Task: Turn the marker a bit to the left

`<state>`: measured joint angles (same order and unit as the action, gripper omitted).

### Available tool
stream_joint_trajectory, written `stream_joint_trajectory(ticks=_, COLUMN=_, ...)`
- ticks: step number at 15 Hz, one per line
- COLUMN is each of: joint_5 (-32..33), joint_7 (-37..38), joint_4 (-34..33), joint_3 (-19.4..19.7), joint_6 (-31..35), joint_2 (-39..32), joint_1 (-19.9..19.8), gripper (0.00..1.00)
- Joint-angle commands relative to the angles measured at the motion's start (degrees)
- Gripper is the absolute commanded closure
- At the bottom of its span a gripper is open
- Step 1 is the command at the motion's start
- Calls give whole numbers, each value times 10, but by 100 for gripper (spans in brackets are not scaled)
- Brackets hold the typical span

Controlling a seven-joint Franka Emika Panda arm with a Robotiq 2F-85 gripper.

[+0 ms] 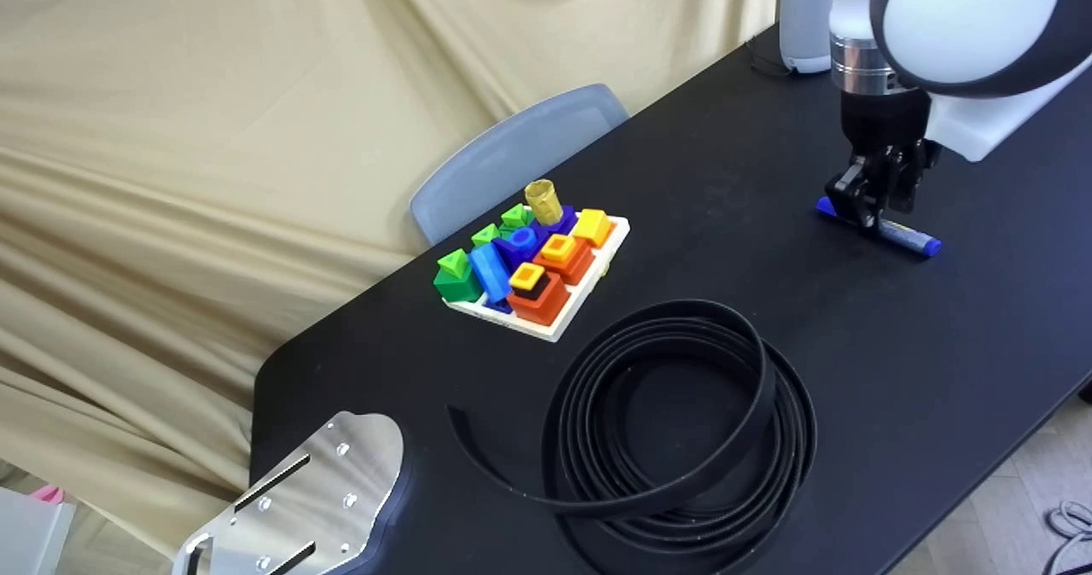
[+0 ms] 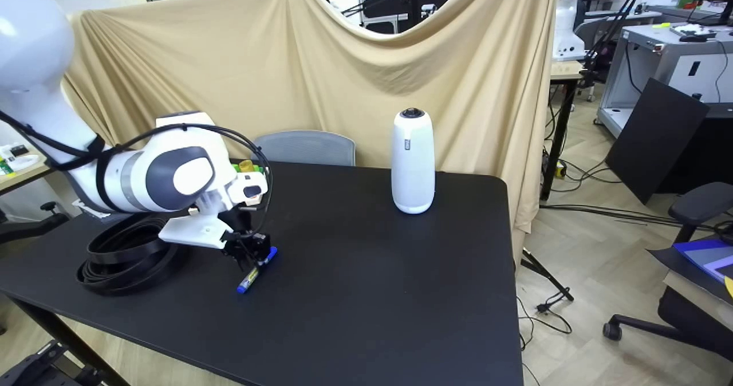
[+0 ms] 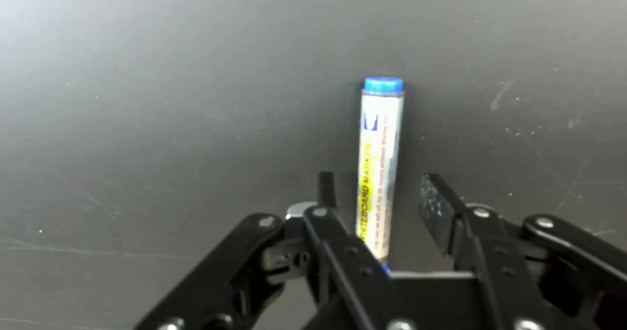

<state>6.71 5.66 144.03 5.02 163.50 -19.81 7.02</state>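
Observation:
The blue-and-white marker (image 1: 909,235) lies flat on the black table (image 1: 708,191). It also shows in an exterior view (image 2: 248,280) with blue ends and a yellow label. In the wrist view, the marker (image 3: 381,139) runs nearly upright in the picture, leaning slightly, with a blue end at the top. My gripper (image 3: 381,195) is open, with one finger on each side of the marker and a gap on both sides. The marker's lower part is hidden behind the gripper. The gripper is low over the marker in both exterior views (image 1: 885,208) (image 2: 252,257).
A black cable coil (image 1: 789,404) lies on the table, with a loose end sticking out. A white tray (image 1: 589,289) of coloured blocks stands near the far edge. A white cylindrical device (image 2: 413,162) stands on the table. A metal plate (image 1: 328,464) is at one end.

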Motion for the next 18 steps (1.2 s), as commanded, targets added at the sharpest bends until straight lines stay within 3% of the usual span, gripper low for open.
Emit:
stream_joint_trajectory(ticks=1, joint_5=-3, joint_7=20, joint_4=5, joint_3=3, joint_6=4, joint_2=4, joint_1=-2, gripper=83)
stream_joint_trajectory(ticks=4, joint_5=-3, joint_7=23, joint_4=5, joint_3=7, joint_6=1, joint_2=3, joint_1=-1, gripper=99)
stream_joint_trajectory(ticks=11, joint_5=-5, joint_7=22, joint_4=6, joint_3=14, joint_6=1, joint_2=8, joint_1=-5, gripper=100)
stream_joint_trajectory(ticks=12, joint_5=-7, joint_7=21, joint_4=6, joint_3=13, joint_6=0, joint_2=9, joint_1=-6, gripper=74)
stream_joint_trajectory(ticks=14, joint_5=-10, joint_7=19, joint_4=6, joint_3=12, joint_6=0, joint_2=8, joint_1=-7, gripper=68)
stream_joint_trajectory(ticks=18, joint_5=-12, joint_7=18, joint_4=5, joint_3=10, joint_6=0, joint_2=6, joint_1=-8, gripper=41)
